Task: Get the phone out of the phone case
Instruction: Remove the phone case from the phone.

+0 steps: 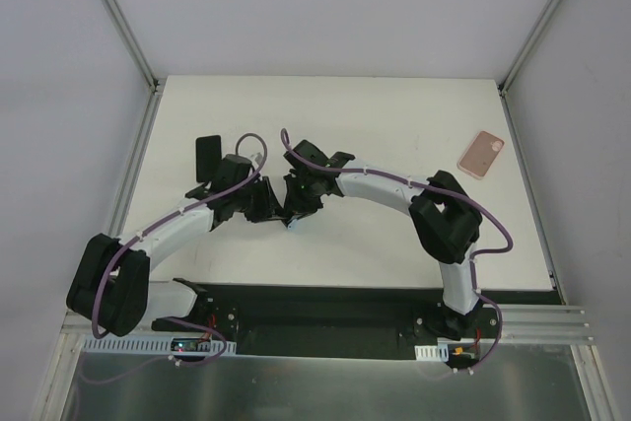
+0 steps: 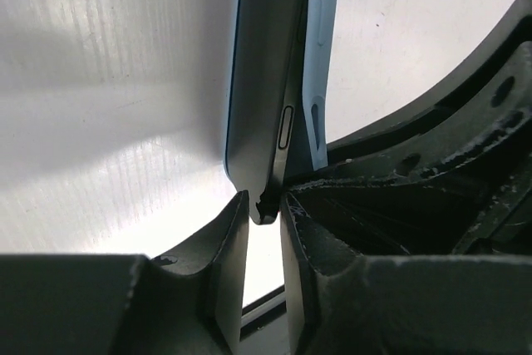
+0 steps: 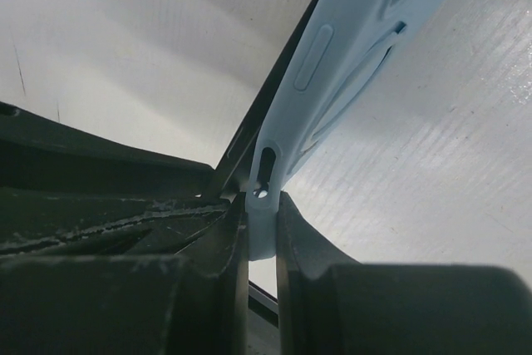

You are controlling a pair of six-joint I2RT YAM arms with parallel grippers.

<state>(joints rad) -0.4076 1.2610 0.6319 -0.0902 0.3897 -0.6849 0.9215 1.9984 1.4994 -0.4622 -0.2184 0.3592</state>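
Note:
In the left wrist view, the dark grey phone (image 2: 258,81) stands on edge, and the light blue case (image 2: 322,56) is peeled away from its right side. My left gripper (image 2: 266,212) is closing on the phone's lower corner. In the right wrist view, my right gripper (image 3: 262,218) is shut on the bottom edge of the light blue case (image 3: 332,72), with the phone's dark edge (image 3: 256,126) just to its left. In the top view, the left gripper (image 1: 260,200) and right gripper (image 1: 294,202) meet nose to nose at mid-table and hide the phone and case.
A pink phone case (image 1: 481,153) lies flat at the back right of the white table (image 1: 394,115). A black flat object (image 1: 208,156) lies just behind the left gripper. Metal frame rails run along both sides.

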